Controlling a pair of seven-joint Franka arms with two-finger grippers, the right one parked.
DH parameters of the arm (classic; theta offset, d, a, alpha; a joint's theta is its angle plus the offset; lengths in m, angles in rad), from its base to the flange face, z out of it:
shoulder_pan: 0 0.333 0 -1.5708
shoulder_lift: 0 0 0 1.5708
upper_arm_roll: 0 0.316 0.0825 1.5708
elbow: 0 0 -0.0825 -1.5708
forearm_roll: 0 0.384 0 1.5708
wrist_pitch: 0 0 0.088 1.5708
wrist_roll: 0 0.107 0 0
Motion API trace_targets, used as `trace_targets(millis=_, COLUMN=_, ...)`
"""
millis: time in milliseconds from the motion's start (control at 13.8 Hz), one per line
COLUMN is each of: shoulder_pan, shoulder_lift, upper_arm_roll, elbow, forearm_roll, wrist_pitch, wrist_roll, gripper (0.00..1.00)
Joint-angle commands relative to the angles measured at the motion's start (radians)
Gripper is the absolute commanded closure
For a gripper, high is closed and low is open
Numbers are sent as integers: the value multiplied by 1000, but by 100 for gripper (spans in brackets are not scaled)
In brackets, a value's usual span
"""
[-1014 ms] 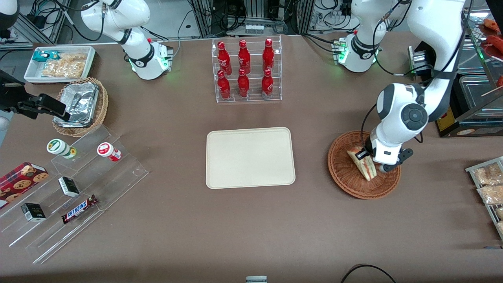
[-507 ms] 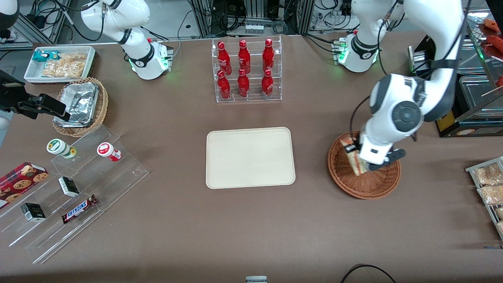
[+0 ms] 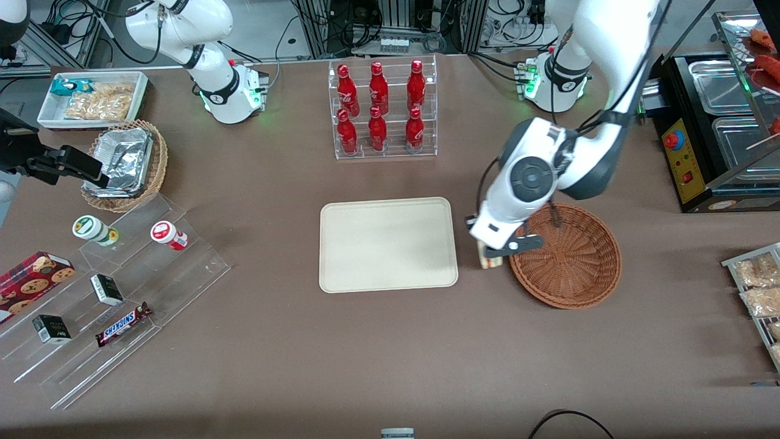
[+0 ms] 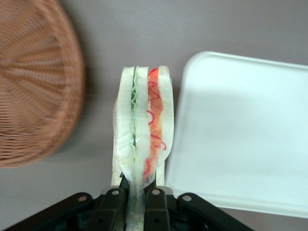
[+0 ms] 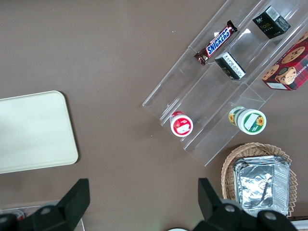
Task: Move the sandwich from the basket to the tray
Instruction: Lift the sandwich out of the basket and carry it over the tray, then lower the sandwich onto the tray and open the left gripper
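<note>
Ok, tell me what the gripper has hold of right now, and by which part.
The gripper is shut on the sandwich, pinching one narrow end across its layers. It hangs over bare table between the basket and the tray.

The basket (image 3: pixel 565 256) is showing rough reddish-brown woven wicker. The tray (image 3: pixel 388 244) is presenting a smooth, matt cream surface. The sandwich (image 4: pixel 142 144) is gleaming under glossy clear film. The gripper (image 4: pixel 137 197), gripping it, is showing matt black plastic.
</note>
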Motion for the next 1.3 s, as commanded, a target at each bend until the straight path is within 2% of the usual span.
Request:
trace_targets(millis=0, shoulder_pan=-63, shoulder_lift=72, upper_arm_roll=1, elbow=73, forearm_roll=-48, wrist_pitch=39, wrist_roll=7, gripper=91)
trace_targets(millis=435, shoulder_pan=-205, shoulder_lift=244, upper_arm_roll=1, elbow=260, forearm_roll=-53, wrist_pitch=94, wrist_roll=-178, gripper=91)
trace_targets(millis=580, shoulder_pan=-248, shoulder_lift=291, upper_arm_roll=2, elbow=281, forearm_roll=-42, wrist_pitch=186, wrist_roll=-249, gripper=92)
trace_targets(millis=725, shoulder_pan=-259, shoulder_lift=312, upper_arm_roll=2, elbow=282, forearm_roll=-45, wrist_pitch=246, wrist_roll=-268, gripper=92)
trace_targets(millis=1087, shoulder_pan=-275, shoulder_lift=364, upper_arm_roll=1, elbow=330, forearm_roll=-50, wrist_pitch=251, wrist_roll=-266, gripper=92)
trace_targets(millis=1159, shoulder_pan=-275, shoulder_lift=368, upper_arm_roll=1, elbow=331, forearm_roll=-50, wrist_pitch=252, wrist_roll=-266, gripper=90)
trace_targets(millis=1232, shoulder_pan=-275, shoulder_lift=373, upper_arm_roll=1, elbow=334, forearm_roll=-52, wrist_pitch=252, wrist_roll=-269, gripper=84)
